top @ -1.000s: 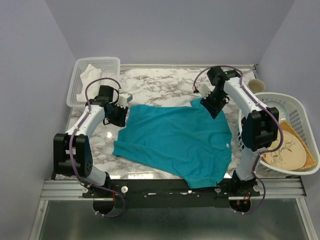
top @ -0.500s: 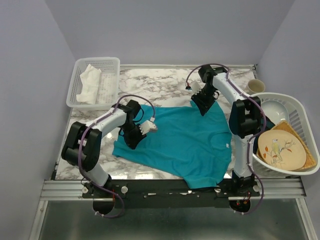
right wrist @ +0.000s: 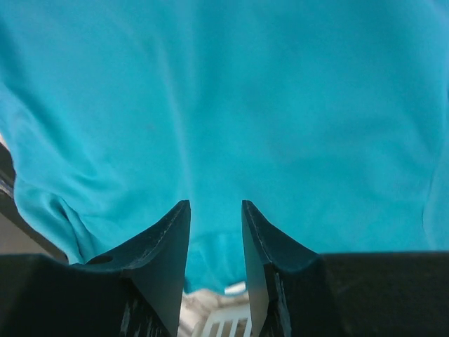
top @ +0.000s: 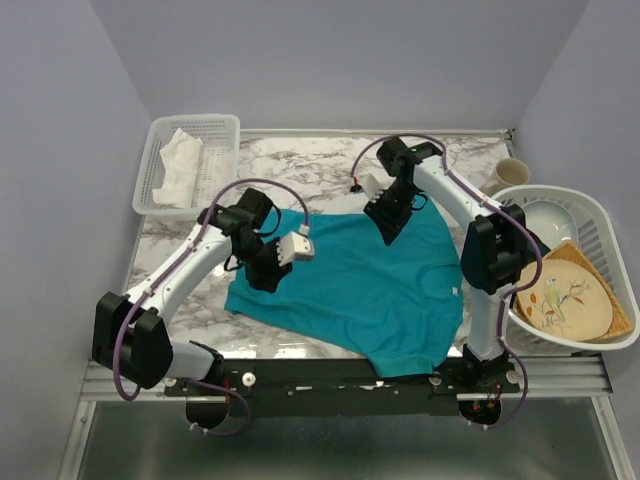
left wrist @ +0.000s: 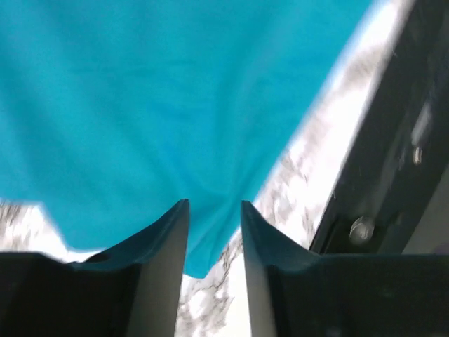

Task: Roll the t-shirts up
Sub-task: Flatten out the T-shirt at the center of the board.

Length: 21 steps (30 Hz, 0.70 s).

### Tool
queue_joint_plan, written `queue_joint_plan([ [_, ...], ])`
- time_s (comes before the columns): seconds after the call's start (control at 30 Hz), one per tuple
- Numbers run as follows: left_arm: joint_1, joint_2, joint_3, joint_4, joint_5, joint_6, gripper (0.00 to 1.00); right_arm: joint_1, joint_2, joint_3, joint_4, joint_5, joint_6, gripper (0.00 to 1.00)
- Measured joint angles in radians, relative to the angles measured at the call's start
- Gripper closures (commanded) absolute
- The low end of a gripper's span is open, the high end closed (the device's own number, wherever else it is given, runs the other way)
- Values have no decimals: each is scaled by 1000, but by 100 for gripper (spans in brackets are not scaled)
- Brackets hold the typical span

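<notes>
The teal-blue t-shirt (top: 350, 285) lies spread out on the marble table (top: 320, 170). My left gripper (top: 263, 275) is low over the shirt's left edge. In the left wrist view the left gripper (left wrist: 215, 207) has its jaws apart, with a puckered corner of the t-shirt (left wrist: 175, 105) and bare marble between them. My right gripper (top: 388, 226) is above the shirt, near its far edge. In the right wrist view the right gripper (right wrist: 215, 205) is also parted, held above the t-shirt (right wrist: 280, 105).
A white basket (top: 215, 122) holding a white cloth (top: 178, 160) stands at the back left. At the right is a white basket (top: 600, 212) with plates and a bowl, and a cup (top: 512, 172) behind it. A black rail (top: 350, 375) runs along the near edge.
My left gripper swung from the shirt's upper left corner to above its left part. The right gripper moved left above the shirt's far edge.
</notes>
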Motion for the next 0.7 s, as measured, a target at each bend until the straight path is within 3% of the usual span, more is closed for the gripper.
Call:
queue_joint_plan([
  [0.03, 36, 10, 18, 42, -6, -38, 40, 31, -12, -1, 10, -9, -6, 54],
  [0.17, 243, 89, 121, 199, -7, -301, 27, 146, 14, 18, 70, -36, -19, 49],
  [0.27, 375, 160, 188, 291, -8, -475, 26, 202, 77, 40, 129, -47, -20, 46],
  [0.37, 401, 193, 211, 324, -8, -563, 26, 224, 129, 40, 163, -38, -21, 47],
  [0.4, 401, 196, 211, 335, -8, -588, 26, 229, 141, 40, 169, -28, -21, 49],
  [0.53, 405, 196, 208, 376, -8, -682, 26, 247, 176, 2, 204, 43, -30, 76],
  [0.7, 433, 183, 141, 445, -10, -753, 26, 268, 132, -113, 220, 93, -48, 90],
])
